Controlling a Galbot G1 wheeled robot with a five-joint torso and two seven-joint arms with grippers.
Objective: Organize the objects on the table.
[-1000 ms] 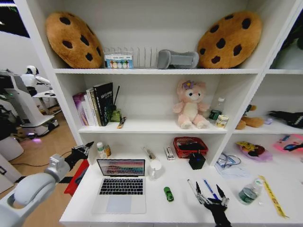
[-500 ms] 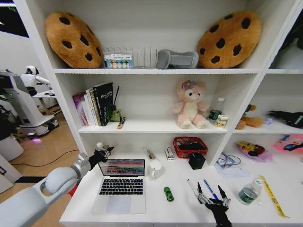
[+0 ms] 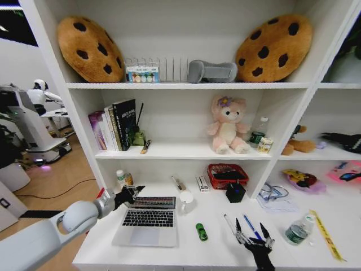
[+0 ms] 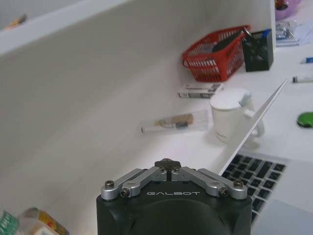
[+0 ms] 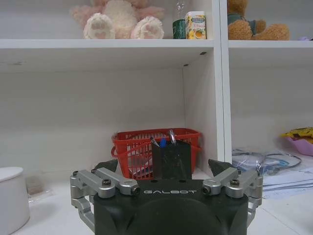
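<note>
Behind left claw [image 3: 133,192], laptop [image 3: 148,221] lid leans forward.

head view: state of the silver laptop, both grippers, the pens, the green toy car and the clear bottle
silver laptop: lid partly lowered, tilted over the keyboard
left gripper: shut, at the lid's left top corner
right gripper: open, above the desk's front edge
black pen, blue pen: flat
tiny green toy car: on its wheels
small clear bottle: upright, capped

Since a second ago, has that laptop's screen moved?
Yes. The laptop lid has tipped down toward its keyboard, pushed by the left end effector; the white mug stays put.
</note>
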